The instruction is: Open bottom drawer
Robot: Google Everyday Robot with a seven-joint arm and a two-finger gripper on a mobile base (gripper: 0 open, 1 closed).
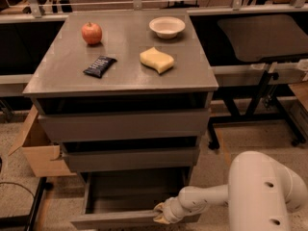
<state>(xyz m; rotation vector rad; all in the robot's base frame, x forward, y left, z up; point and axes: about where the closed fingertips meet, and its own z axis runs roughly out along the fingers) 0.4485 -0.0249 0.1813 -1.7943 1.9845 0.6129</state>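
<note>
We see the bottom drawer (126, 219) at the foot of the cabinet, standing open, its grey front low in the view and partly cut off by the lower edge. Its shallow box interior is dim. The rear of it runs under the middle drawer (130, 159) and is hidden there, so we cannot make out what lies inside.

The gripper (161, 214) sits at the right part of the drawer's front, against its top edge. We cannot tell whether it is spread or pressed together, though its tips are in view beyond the pale wrist. The arm (211, 200) reaches in from the lower right, and its bulky white shoulder is cut off by the frame.

Above, the middle drawer and the top drawer (124, 124) are each out a little, with dark gaps over them.

On the cabinet top (125, 78) lie an apple (91, 33), a bowl (167, 27), a yellow sponge (157, 60) and a dark packet (99, 66), all apart from one another.

To the left a cardboard box (34, 147) stands on the floor, its inside hidden behind the cabinet. A dark table (260, 36) stands to the right.
</note>
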